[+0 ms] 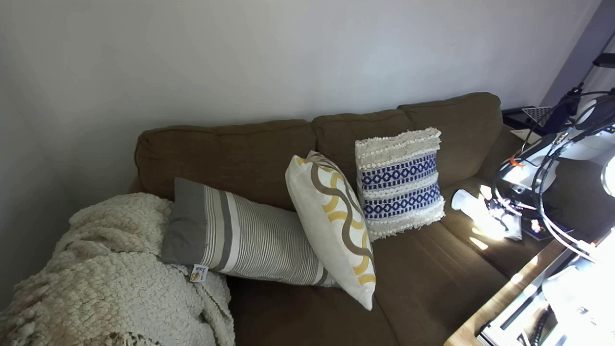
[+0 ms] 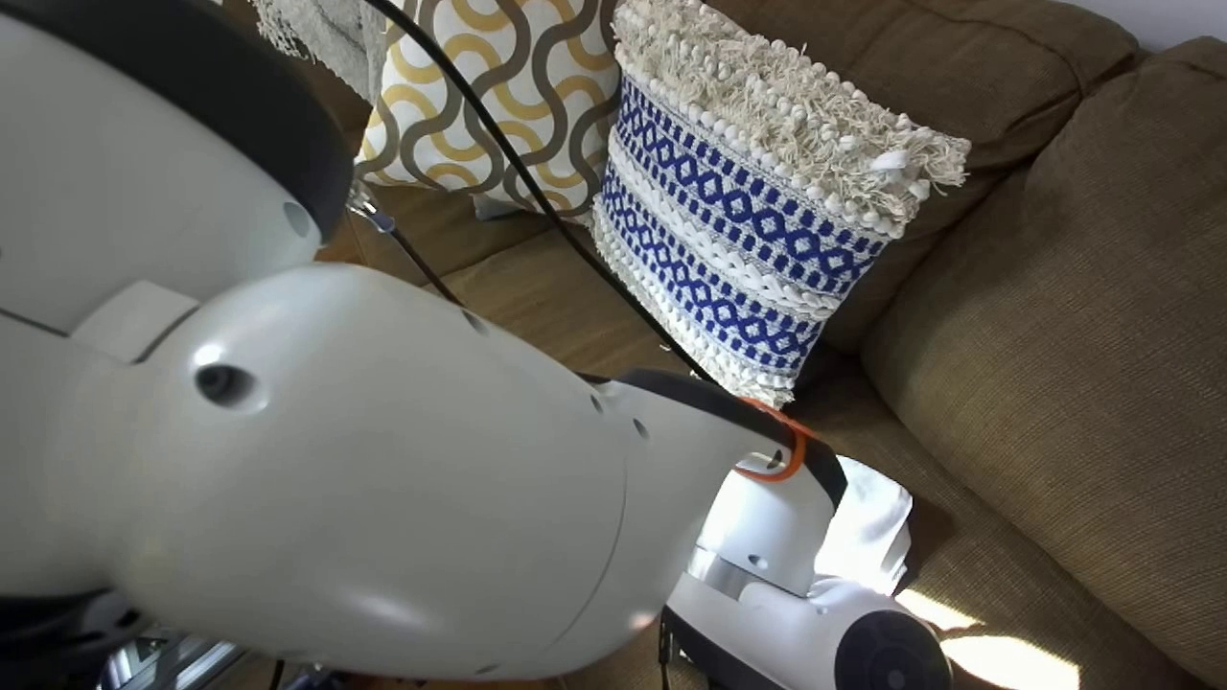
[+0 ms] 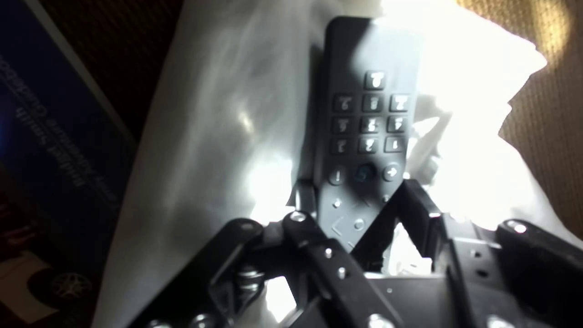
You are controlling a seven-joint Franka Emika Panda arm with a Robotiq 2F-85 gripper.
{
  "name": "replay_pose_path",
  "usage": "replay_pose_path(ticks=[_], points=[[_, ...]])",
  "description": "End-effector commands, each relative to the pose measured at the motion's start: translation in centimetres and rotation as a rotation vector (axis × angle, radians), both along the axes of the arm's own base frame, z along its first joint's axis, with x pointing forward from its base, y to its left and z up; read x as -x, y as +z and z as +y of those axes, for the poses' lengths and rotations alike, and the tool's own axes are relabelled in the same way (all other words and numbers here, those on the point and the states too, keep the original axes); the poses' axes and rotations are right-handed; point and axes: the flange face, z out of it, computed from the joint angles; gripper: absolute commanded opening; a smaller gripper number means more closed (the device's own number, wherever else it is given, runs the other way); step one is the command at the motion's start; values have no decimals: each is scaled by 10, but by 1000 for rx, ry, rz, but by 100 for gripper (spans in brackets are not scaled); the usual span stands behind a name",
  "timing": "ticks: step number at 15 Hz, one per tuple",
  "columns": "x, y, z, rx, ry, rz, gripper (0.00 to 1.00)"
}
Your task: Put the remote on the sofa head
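The remote [image 3: 371, 114] is a slim black handset with number keys. It lies over a white plastic bag on the sofa seat in the wrist view, partly washed out by sunlight. My gripper [image 3: 356, 190] has a finger against each long side of the remote and appears shut on it. In an exterior view the gripper [image 1: 502, 211] is small and lost in glare; the remote cannot be made out there. The arm hides both in the remaining exterior view. The sofa head [image 1: 230, 130] is the brown backrest's top ridge along the wall, with nothing seen lying on it.
The white bag [image 3: 237, 91] spreads under the remote, with a dark blue book [image 3: 54, 114] beside it. Blue-and-white [image 1: 401, 185], yellow-patterned [image 1: 331, 226] and striped [image 1: 264, 240] pillows lean on the backrest. A cream blanket [image 1: 105, 269] covers the far end. A wood-edged table [image 1: 509, 288] stands in front.
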Motion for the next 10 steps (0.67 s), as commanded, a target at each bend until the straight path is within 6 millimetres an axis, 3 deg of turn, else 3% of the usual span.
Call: replay_pose_path(ticks=[1, 6, 10], points=[[5, 9, -5, -2, 26, 1, 25], [13, 87, -4, 108, 107, -67, 25], [-7, 152, 10, 171, 280, -209, 25]])
